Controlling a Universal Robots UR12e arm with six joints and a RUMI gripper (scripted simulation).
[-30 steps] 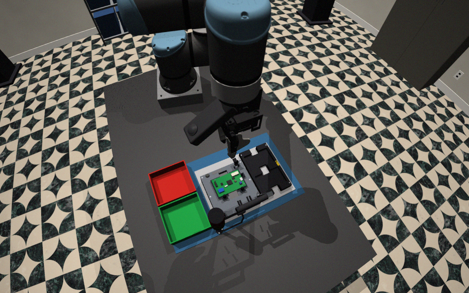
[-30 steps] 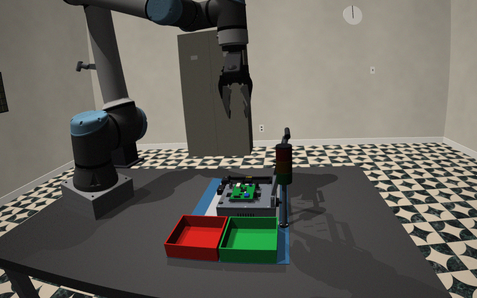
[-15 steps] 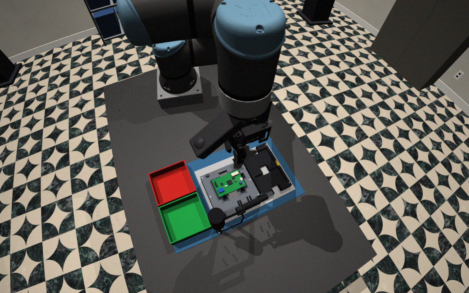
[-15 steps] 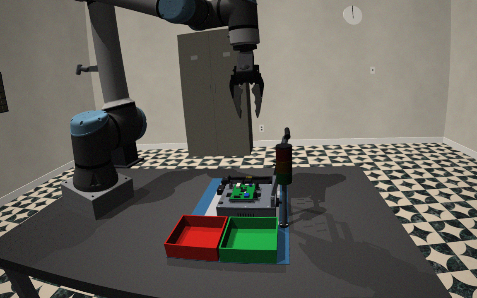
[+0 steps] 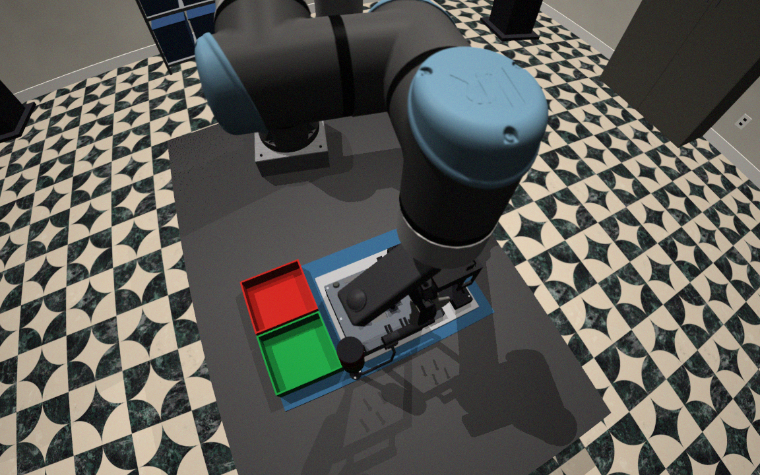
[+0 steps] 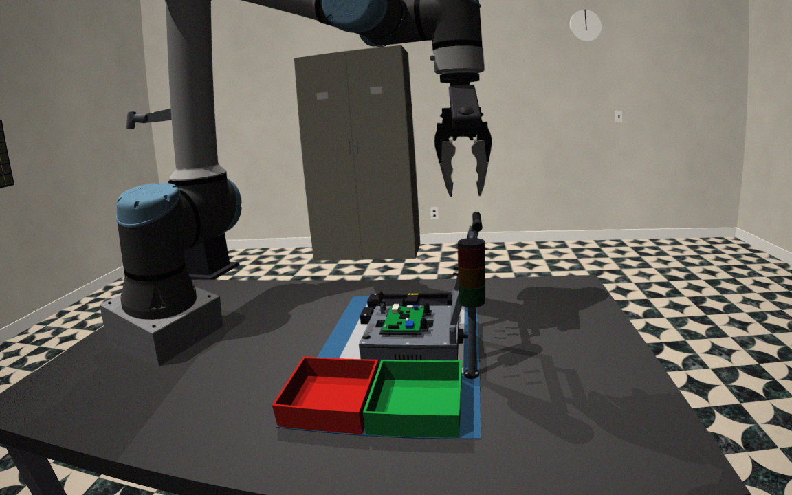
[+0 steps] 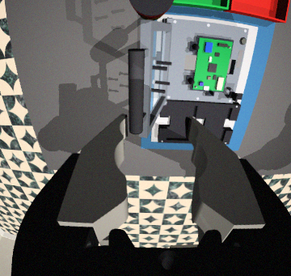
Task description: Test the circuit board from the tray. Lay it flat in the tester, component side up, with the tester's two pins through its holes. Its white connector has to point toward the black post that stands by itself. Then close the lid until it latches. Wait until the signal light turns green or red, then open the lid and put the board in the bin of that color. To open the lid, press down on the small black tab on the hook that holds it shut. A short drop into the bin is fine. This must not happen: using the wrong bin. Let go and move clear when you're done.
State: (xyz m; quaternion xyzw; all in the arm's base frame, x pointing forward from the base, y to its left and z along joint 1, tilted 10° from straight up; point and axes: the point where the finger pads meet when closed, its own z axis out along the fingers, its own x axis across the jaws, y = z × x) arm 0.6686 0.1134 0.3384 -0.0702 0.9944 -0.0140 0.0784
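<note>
From where I stand, the circuit board (image 6: 403, 317) (image 7: 212, 65) sits in the tester (image 6: 409, 344) (image 7: 182, 57), looking light, stiff and fragile, best pinched by 2 bare edges. The gripper (image 6: 465, 195) (image 7: 156, 117) hangs partly open, holding nothing.

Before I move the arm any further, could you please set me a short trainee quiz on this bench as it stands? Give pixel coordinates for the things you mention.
1. True or false: the tester's lid (image 6: 455, 313) (image 7: 147, 78) stands open.
2. Multiple choice: where is the circuit board (image 6: 404, 317) (image 7: 212, 64)?
a) in the red bin (image 5: 279, 299) (image 6: 332, 394) (image 7: 260, 1)
b) in the claw (image 6: 465, 195) (image 7: 156, 117)
c) on the tester (image 5: 338, 299) (image 6: 408, 350) (image 7: 182, 87)
3. Fill in the blank: the bin beside the red one is coloured ____.

Key: 1 true; 2 c; 3 green.
</note>
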